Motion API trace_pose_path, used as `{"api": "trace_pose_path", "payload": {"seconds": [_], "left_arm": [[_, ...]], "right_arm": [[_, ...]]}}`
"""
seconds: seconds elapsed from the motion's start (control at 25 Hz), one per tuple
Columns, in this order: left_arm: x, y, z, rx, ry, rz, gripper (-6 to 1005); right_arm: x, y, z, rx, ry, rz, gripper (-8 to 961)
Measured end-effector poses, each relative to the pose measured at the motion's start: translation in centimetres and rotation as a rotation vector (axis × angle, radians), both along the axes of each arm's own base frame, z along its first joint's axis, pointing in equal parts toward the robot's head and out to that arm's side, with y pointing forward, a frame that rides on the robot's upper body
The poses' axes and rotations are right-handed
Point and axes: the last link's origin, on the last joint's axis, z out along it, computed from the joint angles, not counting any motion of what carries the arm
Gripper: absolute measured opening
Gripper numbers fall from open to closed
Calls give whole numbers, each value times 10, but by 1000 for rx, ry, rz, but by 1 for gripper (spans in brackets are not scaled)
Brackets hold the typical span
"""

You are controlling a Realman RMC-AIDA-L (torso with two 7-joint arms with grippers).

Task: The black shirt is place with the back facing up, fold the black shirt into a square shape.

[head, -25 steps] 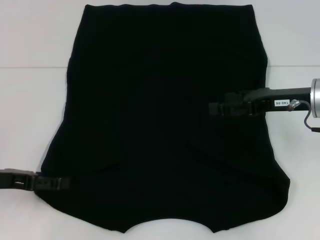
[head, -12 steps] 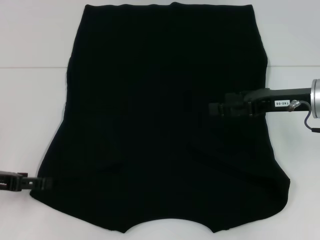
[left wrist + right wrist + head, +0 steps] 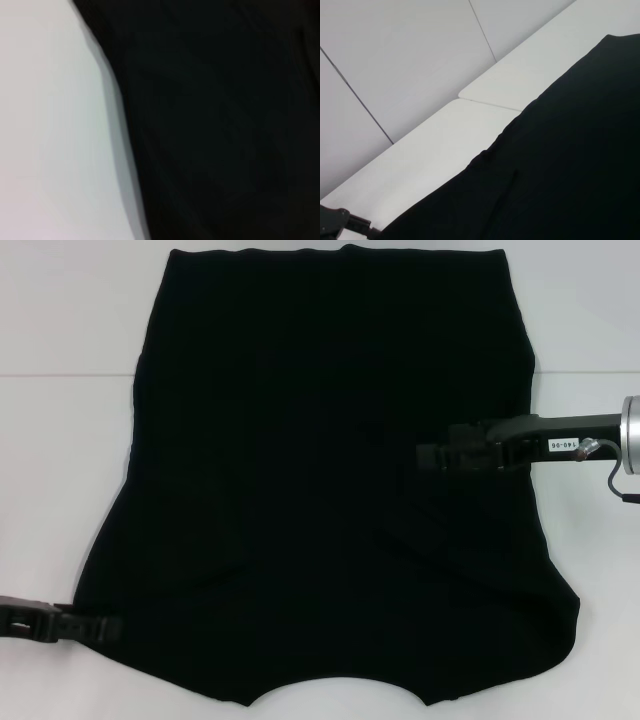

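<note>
Left gripper [image 3: 105, 626] re-entered one black shirt [image 3: 330, 440].

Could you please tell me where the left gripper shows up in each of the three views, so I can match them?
Head view: left gripper at the lower left edge, at the shirt's near left edge.
Left wrist view: not visible; only shirt and table.
Right wrist view: it shows far off at the bottom left corner.
Shared landmark: the shirt's left edge against the white table.

The black shirt [image 3: 220, 125] fills most of the view. Its curved edge lies against a white table [image 3: 45, 125], apparently flat; the picture is blurred.
</note>
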Motion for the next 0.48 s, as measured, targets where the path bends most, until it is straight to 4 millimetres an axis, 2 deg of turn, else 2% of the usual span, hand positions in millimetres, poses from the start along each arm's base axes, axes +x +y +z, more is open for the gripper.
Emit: {"api": "trace_pose_path", "payload": {"seconds": [0.48], "left_arm": [[16, 8, -12, -55, -38, -57, 949]], "right_arm": [[-1, 1, 1, 4, 4, 4, 913]]}}
